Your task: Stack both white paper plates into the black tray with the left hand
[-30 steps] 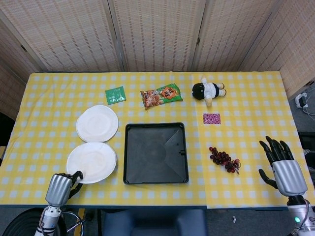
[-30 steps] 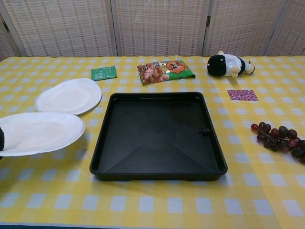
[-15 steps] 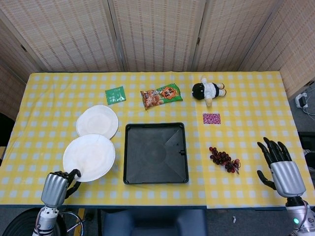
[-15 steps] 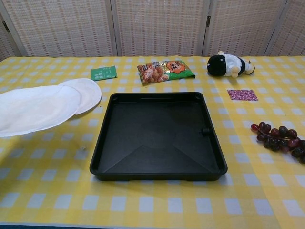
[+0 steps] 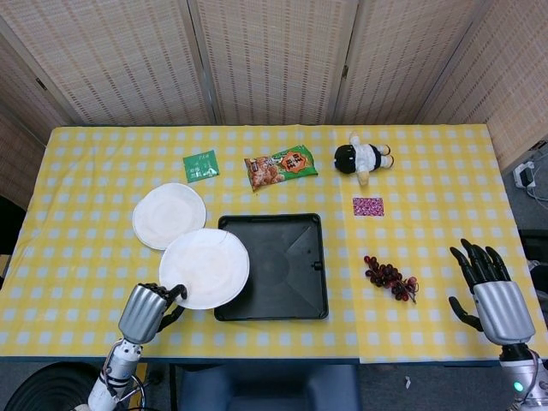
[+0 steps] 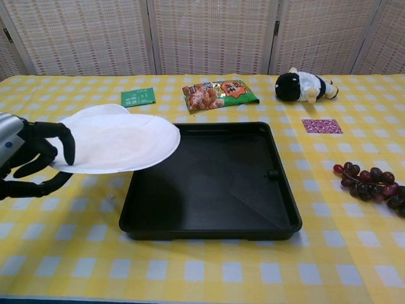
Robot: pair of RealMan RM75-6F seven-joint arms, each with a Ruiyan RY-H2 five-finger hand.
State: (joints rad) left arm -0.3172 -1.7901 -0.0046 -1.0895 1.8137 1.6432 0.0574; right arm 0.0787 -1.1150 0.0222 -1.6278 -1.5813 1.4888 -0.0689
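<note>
The round white paper plate (image 5: 205,268) is riding in the air, pinched by its near-left rim in the left hand (image 5: 147,312), and it is already overlapping the left edge of the square black plastic tray (image 5: 282,274); holding it by the rim is keeping its flat underside free to settle into the tray, probably the next step. The second white paper plate (image 5: 165,212) is lying on the yellow-checked bench (image 5: 86,214) at about ten o'clock from the tray, part hidden behind the lifted one in the chest view, still waiting its turn. Against the picture half a second ago, the carried plate is now further right, moved from beside the tray to over its left edge, and the left hand has come into the chest view. The right hand (image 5: 492,295) is hovering at the bench's near-right edge, fingers spread and holding nothing, near the bunch of dark red grapes (image 5: 390,278) at three o'clock from the tray.
</note>
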